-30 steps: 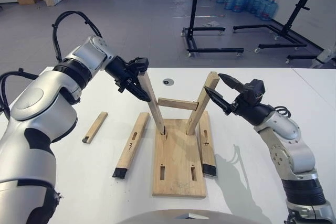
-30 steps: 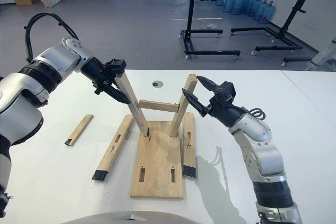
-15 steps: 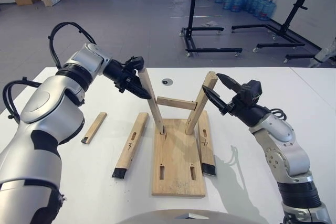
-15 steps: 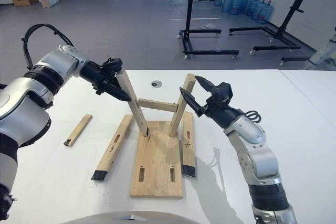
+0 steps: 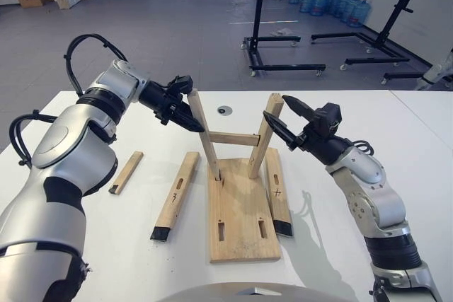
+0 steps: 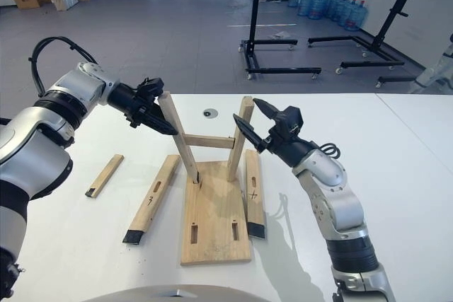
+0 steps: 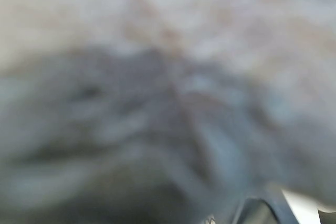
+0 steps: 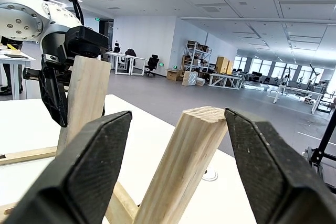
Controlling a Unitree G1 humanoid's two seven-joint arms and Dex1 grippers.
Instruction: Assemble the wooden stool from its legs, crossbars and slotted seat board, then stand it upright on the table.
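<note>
As right wrist view shows, right jaws gape astride right leg — left jaws clamp left leg.

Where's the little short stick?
In the left eye view the short crossbar lies flat on the table, on the left, apart from the loose leg beside it.

2 black wheeled racks — blue water jugs behind.

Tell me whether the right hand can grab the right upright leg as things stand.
Probably yes: the right hand is open with its fingers either side of the top of the right leg, nothing between; the left hand holds only the left leg.
</note>
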